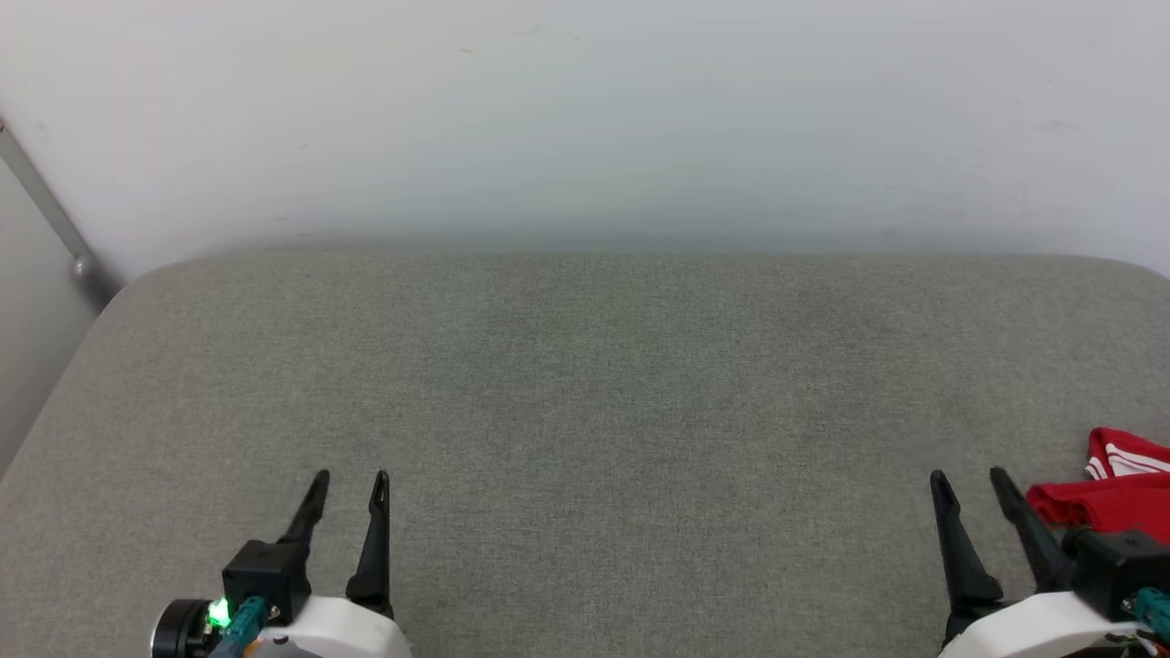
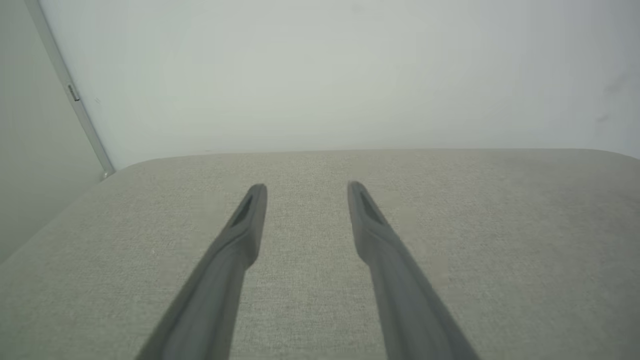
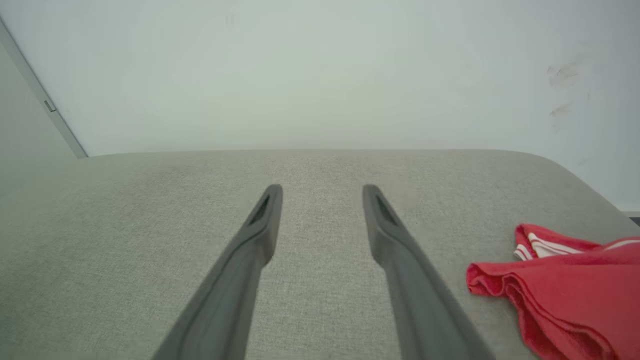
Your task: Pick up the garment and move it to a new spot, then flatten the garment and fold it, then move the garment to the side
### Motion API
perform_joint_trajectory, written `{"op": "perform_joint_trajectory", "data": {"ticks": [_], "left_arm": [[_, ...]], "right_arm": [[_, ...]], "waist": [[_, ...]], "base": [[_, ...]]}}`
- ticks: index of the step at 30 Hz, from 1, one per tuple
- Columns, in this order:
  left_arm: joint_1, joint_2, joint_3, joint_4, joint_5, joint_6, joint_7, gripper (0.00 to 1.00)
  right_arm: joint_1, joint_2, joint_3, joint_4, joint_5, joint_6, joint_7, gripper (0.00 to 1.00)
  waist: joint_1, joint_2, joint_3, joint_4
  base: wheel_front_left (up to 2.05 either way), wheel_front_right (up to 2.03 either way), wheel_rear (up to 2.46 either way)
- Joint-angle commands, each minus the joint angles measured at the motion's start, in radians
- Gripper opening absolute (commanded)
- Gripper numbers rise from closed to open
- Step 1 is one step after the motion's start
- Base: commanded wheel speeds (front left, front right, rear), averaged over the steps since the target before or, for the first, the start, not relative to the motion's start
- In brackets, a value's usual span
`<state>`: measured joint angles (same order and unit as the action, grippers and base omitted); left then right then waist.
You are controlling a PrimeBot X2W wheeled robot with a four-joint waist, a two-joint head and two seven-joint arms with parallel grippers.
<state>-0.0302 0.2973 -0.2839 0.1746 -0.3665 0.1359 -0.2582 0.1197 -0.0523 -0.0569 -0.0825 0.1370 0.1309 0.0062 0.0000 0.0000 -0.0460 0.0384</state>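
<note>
The red T-shirt (image 1: 1111,503) is left folded at the right edge of the grey padded surface (image 1: 585,411), just beside the right pincer (image 1: 966,474) on its outer side, not touched. Both pincers are spread wide with nothing gripped, and the left pincer (image 1: 350,475) is parked well apart from it.

In the head view the grey padded surface (image 1: 585,393) lies open across the whole middle of the frame, from the lower edge up to its rounded far edge. Beyond that edge a pale wall (image 1: 585,110) closes off the upper half. At the upper left a slanted metal rail (image 1: 46,210) runs down beside the surface's corner. The folded red garment (image 1: 1111,498) takes up the lower right edge, just beside the right gripper (image 1: 967,473). A broad bare stretch separates that gripper from the left gripper (image 1: 350,475) at lower left.
</note>
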Motion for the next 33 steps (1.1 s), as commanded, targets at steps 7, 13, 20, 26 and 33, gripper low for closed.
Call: {"op": "perform_joint_trajectory", "data": {"ticks": [7,13,20,26,33], "left_arm": [[-0.002,-0.022,0.030,0.009,-0.102,-0.022,0.029,0.00],[-0.011,-0.040,0.062,0.016,-0.201,-0.043,0.058,0.00],[-0.020,-0.060,0.095,0.023,-0.305,-0.065,0.089,0.00],[-0.027,-0.076,0.122,0.027,-0.389,-0.083,0.114,0.00],[-0.034,-0.094,0.151,0.031,-0.480,-0.104,0.141,0.00]], "right_arm": [[-0.017,0.000,-0.003,0.033,0.121,0.000,0.008,0.00],[-0.036,0.000,-0.008,0.057,0.237,0.000,0.017,0.00],[-0.056,0.000,-0.013,0.084,0.360,0.000,0.026,0.00],[-0.073,0.000,-0.017,0.105,0.459,0.000,0.033,0.00],[-0.090,0.000,-0.022,0.128,0.567,0.000,0.041,0.00]], "waist": [[0.0000,0.0000,0.002,-0.002],[0.0000,0.0000,0.005,-0.004],[0.0000,0.0000,0.007,-0.006],[0.0000,0.0000,0.010,-0.008],[0.0000,0.0000,0.012,-0.010]], "base": [[0.00,0.00,0.00],[0.00,0.00,0.00],[0.00,0.00,0.00],[0.00,0.00,0.00],[0.00,0.00,0.00]]}}
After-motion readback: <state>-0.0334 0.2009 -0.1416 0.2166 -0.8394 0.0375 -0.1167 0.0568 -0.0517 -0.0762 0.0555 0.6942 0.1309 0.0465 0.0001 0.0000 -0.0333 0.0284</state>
